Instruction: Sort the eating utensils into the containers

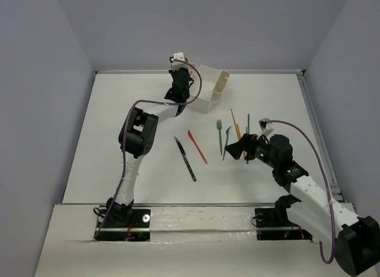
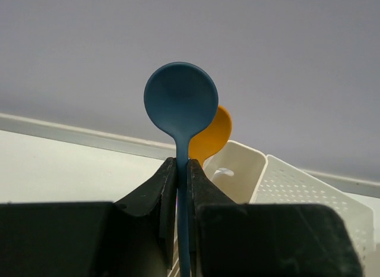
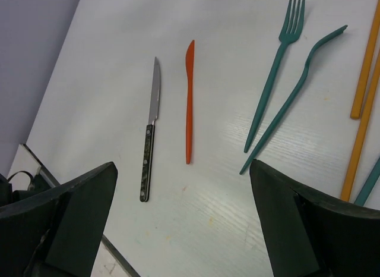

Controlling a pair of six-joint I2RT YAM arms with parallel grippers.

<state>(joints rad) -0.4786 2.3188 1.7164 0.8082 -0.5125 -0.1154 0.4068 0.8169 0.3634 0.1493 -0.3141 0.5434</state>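
My left gripper [image 2: 183,170] is shut on the handle of a blue spoon [image 2: 181,101], held upright at the white caddy [image 2: 309,188]. An orange spoon [image 2: 211,137] stands in the caddy just behind it. From above, the left gripper [image 1: 180,75] is at the caddy's [image 1: 209,90] left side. My right gripper [image 3: 184,223] is open and empty, above the table near a dark-handled knife [image 3: 150,128], an orange-red knife [image 3: 189,101], two teal forks [image 3: 276,69], orange chopsticks [image 3: 361,134] and a teal chopstick [image 3: 368,185].
The loose utensils lie in a row mid-table, from the dark knife [image 1: 185,159] to the teal chopstick [image 1: 236,123]. The right gripper [image 1: 237,147] hovers at their right end. A raised rail [image 1: 317,134] runs along the table's right edge; walls close in on three sides.
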